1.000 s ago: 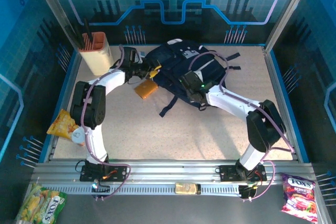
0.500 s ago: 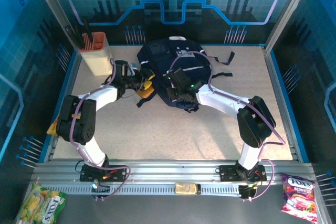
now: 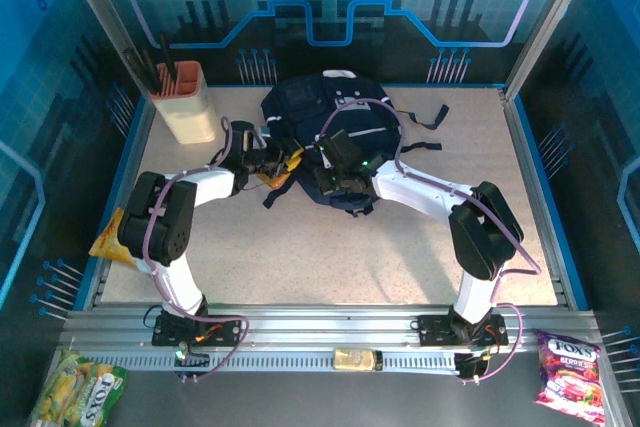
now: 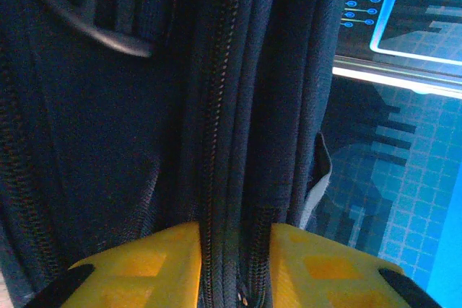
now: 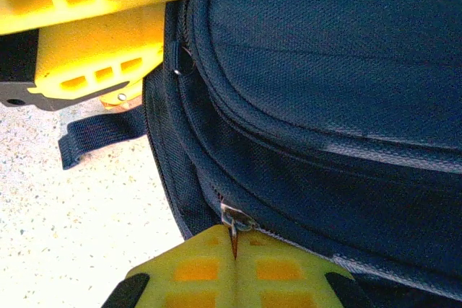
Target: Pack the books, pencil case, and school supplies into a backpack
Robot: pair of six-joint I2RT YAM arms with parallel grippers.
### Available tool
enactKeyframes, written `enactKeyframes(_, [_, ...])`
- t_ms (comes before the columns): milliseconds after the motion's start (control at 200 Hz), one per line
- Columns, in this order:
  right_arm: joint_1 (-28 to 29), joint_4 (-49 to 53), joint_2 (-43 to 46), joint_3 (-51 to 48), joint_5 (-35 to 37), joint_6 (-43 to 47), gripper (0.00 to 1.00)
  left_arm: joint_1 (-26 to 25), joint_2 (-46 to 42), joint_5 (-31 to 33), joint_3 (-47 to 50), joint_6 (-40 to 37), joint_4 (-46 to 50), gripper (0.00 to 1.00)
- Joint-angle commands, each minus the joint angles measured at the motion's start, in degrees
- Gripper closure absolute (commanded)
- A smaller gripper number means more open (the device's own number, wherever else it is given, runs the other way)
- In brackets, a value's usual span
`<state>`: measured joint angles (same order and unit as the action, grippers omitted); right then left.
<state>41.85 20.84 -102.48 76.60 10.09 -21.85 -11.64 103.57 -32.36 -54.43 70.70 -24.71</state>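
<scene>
The navy backpack lies at the back middle of the table, and both grippers are at its near-left edge. My left gripper is shut on a fold of the backpack; the zipper seam runs between its yellow fingers. My right gripper is shut on the metal zipper pull at the backpack's lower seam. In the right wrist view the left gripper's fingers press against the bag's side. The books and pencil case are out of view.
A beige holder with dark pens stands at the back left. A yellow snack bag lies at the left edge. Black straps trail to the backpack's right. Sweet bags lie off the table in front.
The backpack has shifted left from a second ago, and the orange item beside it is still partly in sight. The left gripper has moved right and closed on the bag's edge.
</scene>
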Motion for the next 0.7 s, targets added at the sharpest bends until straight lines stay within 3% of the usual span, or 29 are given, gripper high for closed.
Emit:
enactKeyframes(0, [0.6, -3.4, 0.0, 1.2, -2.7, -0.8, 1.00, -0.2, 0.2, 3.6, 2.2, 1.6, -1.8, 0.73])
enactKeyframes(260, [0.6, -3.5, 0.3, 0.5, -2.3, -1.4, 1.00, -0.1, -0.3, 6.0, 4.8, 3.5, -4.4, 0.74])
enactKeyframes(540, [0.6, -3.4, 0.0, 0.3, -2.0, -1.8, 1.00, -0.1, -2.8, 8.3, 6.3, 2.1, -3.1, 0.61])
enactKeyframes(695, [0.6, -3.4, 0.0, 0.2, -2.2, -1.9, 1.00, -0.2, -2.0, 8.5, 6.9, 3.6, -4.8, 0.62])
